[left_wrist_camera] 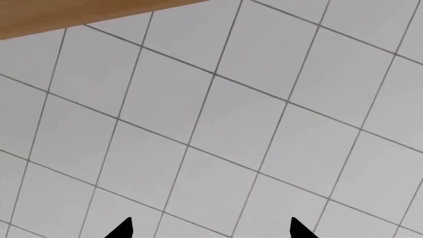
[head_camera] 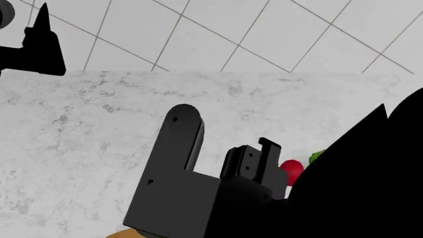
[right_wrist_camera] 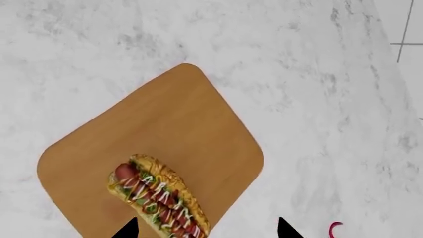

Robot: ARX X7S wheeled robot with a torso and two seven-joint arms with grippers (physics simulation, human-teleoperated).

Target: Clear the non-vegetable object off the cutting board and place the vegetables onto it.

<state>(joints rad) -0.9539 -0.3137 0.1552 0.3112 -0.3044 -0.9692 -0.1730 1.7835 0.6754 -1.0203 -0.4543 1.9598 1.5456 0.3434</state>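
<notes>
The right gripper [right_wrist_camera: 206, 229] hung over the cutting board [right_wrist_camera: 165, 134] with jaws apart and nothing in them. The hot dog [right_wrist_camera: 157, 196] lay on the board, its end by the left-hand fingertip. The radish [head_camera: 290, 171] sat off the board at 3 o'clock. The left gripper [left_wrist_camera: 210, 229] was open too, up by the tiled wall [left_wrist_camera: 251, 129].

Both pincers [left_wrist_camera: 210, 229] [right_wrist_camera: 206, 229] agape (empty).

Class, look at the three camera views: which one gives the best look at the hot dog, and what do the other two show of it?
The right wrist view: the hot dog lies in full sight on the cutting board, toppings clear. The head view hides it behind the right arm, showing the radish. The left wrist view shows tiles but no hot dog.
</notes>
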